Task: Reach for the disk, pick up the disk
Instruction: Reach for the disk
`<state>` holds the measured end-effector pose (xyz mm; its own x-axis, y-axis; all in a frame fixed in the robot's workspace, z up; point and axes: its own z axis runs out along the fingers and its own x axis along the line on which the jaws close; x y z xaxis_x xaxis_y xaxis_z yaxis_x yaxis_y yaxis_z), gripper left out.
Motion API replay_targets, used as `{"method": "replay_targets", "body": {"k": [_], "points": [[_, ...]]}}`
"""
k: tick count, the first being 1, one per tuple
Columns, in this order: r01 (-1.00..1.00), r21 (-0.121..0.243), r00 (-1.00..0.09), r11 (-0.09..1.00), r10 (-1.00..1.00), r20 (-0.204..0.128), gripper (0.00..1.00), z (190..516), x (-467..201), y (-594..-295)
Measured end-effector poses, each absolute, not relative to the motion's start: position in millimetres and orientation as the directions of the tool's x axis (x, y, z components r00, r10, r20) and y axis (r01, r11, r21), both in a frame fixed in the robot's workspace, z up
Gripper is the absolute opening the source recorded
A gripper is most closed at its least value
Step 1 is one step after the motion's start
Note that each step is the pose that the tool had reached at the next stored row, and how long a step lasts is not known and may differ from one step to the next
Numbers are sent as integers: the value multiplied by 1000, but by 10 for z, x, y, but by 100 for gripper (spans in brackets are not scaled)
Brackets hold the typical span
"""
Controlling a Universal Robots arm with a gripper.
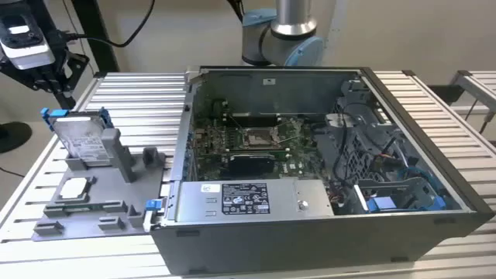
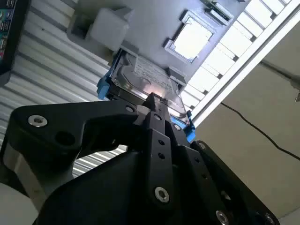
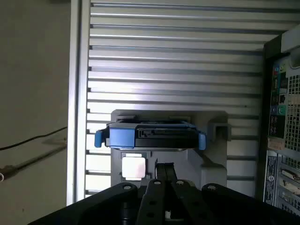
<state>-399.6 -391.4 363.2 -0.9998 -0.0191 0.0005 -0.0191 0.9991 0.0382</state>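
The disk (image 1: 81, 139) stands on edge in a grey fixture (image 1: 116, 200) on the exterior view's left. It is silver-grey with a white label and blue carrier rails. My gripper (image 1: 56, 87) hangs above and a little beyond it, apart from it, with its black fingers together and nothing between them. In the second wrist view the fingertips (image 2: 154, 101) point at the disk (image 2: 140, 79). The first wrist view has the disk (image 3: 150, 136) edge-on, just past my gripper (image 3: 164, 168).
An open computer case (image 1: 310, 157) stands on the slatted metal table (image 1: 132, 87), beside the fixture. A small white-topped chip (image 1: 74, 187) lies in the fixture's tray near the disk. A black stand and cables rise behind my gripper.
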Motion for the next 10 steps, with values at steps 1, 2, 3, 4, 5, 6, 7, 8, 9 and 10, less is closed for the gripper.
{"method": "replay_targets", "body": {"k": [1, 2, 3, 4, 5, 6, 7, 8, 9, 10], "points": [[-19, 38, -1000, 999, -19, 0, 0, 3632, -3996, -3914], [-19, 38, -1000, 999, -19, 1, 0, 3632, -3996, -3914], [-19, 38, -1000, 999, -19, 0, 0, 3632, -3996, -3914], [-19, 38, -1000, 999, -19, 0, 0, 3632, -3996, -3914], [-19, 38, -1000, 999, -19, 1, 0, 3632, -3996, -3914], [-19, 38, -1000, 999, -19, 0, 0, 3632, -3996, -3914], [-19, 38, -1000, 999, -19, 0, 0, 3632, -3996, -3914], [-19, 38, -1000, 999, -19, 1, 0, 3632, -3996, -3914], [-19, 38, -1000, 999, -19, 0, 0, 3632, -3996, -3914], [-19, 38, -1000, 999, -19, 0, 0, 3632, -3996, -3914]]}}
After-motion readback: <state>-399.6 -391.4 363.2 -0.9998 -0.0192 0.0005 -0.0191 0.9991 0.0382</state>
